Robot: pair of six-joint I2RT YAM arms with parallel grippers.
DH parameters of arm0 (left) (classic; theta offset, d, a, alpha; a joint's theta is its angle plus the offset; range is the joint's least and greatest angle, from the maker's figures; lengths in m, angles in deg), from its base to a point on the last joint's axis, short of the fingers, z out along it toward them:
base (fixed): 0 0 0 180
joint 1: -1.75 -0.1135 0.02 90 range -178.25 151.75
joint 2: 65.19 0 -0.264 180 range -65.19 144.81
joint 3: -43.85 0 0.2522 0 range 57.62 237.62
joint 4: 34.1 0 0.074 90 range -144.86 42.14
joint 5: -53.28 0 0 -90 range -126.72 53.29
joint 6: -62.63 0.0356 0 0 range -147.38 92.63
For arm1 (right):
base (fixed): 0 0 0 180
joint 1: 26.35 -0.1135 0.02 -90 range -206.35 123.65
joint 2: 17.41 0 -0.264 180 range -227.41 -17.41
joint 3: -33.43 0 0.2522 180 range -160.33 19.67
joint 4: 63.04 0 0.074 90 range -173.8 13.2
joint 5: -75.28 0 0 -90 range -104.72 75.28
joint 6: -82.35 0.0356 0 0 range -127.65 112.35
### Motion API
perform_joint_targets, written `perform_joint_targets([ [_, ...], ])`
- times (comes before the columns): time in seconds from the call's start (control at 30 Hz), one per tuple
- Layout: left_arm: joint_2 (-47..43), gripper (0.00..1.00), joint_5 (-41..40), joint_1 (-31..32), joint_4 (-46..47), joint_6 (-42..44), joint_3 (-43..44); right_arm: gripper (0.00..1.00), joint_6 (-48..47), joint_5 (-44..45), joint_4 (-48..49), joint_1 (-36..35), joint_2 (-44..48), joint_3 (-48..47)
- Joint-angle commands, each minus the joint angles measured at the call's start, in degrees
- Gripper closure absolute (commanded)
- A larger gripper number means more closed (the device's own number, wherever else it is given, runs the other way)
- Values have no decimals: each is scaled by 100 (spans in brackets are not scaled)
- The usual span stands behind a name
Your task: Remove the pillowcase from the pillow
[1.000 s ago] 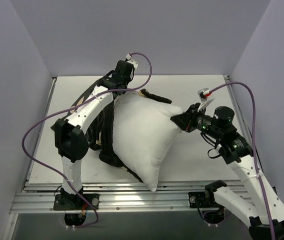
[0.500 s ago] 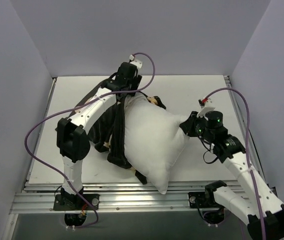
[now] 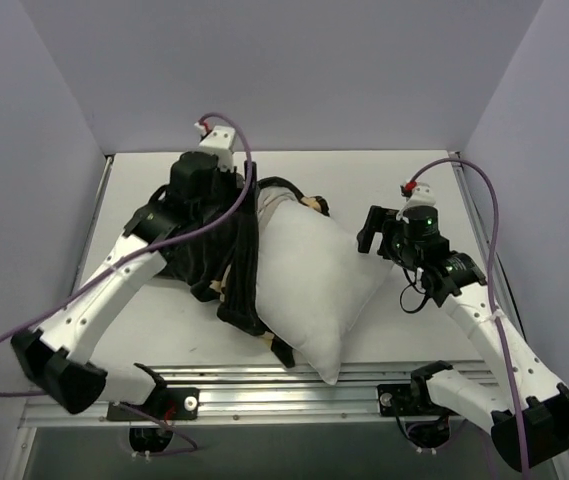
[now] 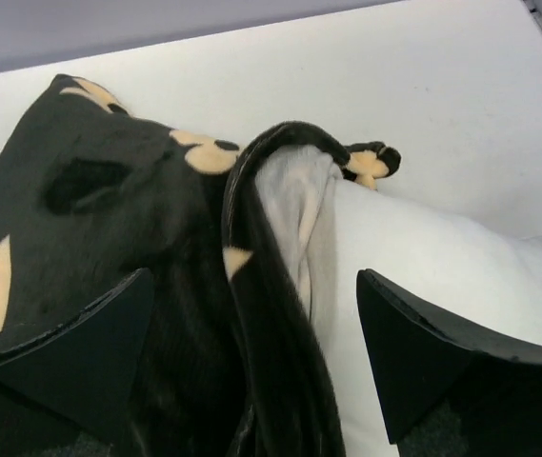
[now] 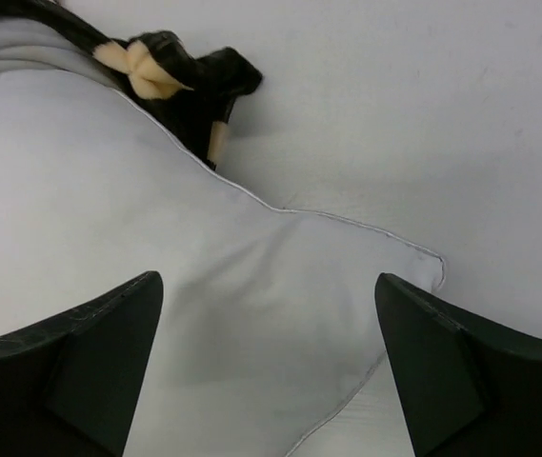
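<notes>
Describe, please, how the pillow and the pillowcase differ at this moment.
1. The pillow is plain white; the pillowcase is black with tan motifs.
2. The pillow is plump and smooth; the pillowcase is bunched in folds.
3. The pillow is mostly bare; the pillowcase covers only its left end.
Shared: both lie on the table, touching.

left gripper [image 4: 251, 286], right gripper [image 5: 269, 281] opened; pillow [image 3: 314, 280] dropped

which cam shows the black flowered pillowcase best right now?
Top external: most of the soft black tan-flowered fabric pillowcase shows, bunched along the plump white pillow's image-left side, partly under the left arm. Left wrist shows a close-up of a broad stretch of it and its folded edge over the pillow; right wrist catches just one small corner, top left.
</notes>
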Motion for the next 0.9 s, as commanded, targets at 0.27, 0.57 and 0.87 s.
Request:
perform_joint_targets([
  [0.27, -2463, 1, 167, -35, -120, -1789, -3537, 8, -853, -345, -402, -464, 630, -630],
  [0.57, -1322, 1, 377, -483, 1550, -1499, -3584, 9, -722, 626, -173, -2536, -126, -577],
  [0.87, -363, 1, 440, -721, 1956, -1166, -2511, 5, -1020, 2998, -392, -4813, -1426, -1394],
])
